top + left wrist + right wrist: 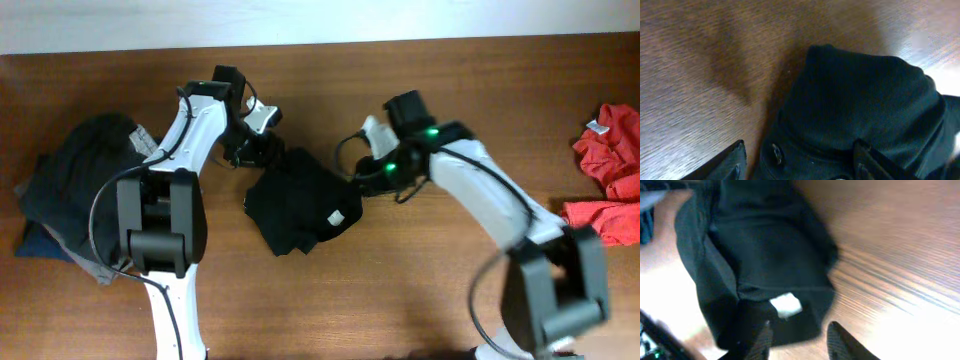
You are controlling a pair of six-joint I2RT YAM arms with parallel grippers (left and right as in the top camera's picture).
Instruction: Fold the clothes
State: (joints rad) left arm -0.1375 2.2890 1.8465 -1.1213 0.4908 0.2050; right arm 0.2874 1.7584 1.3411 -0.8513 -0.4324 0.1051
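The clothes point(298, 198) are a black garment lying in a compact folded bundle at the table's middle, with a small white tag point(337, 217) near its right corner. My left gripper point(256, 150) hovers at the bundle's upper left edge. In the left wrist view it is open point(801, 161): one finger point(735, 161) is over bare wood, the other over the black cloth point(860, 100). My right gripper point(362, 172) is at the bundle's right edge. It is open too point(799, 339), its fingertips point(840, 341) apart just off the hem beside the white tag point(786, 305).
A heap of dark grey and navy clothing point(70, 190) lies at the table's left, partly under the left arm. Red garments point(612, 150) lie at the right edge. The wooden table point(420, 300) ends along the top of the overhead view.
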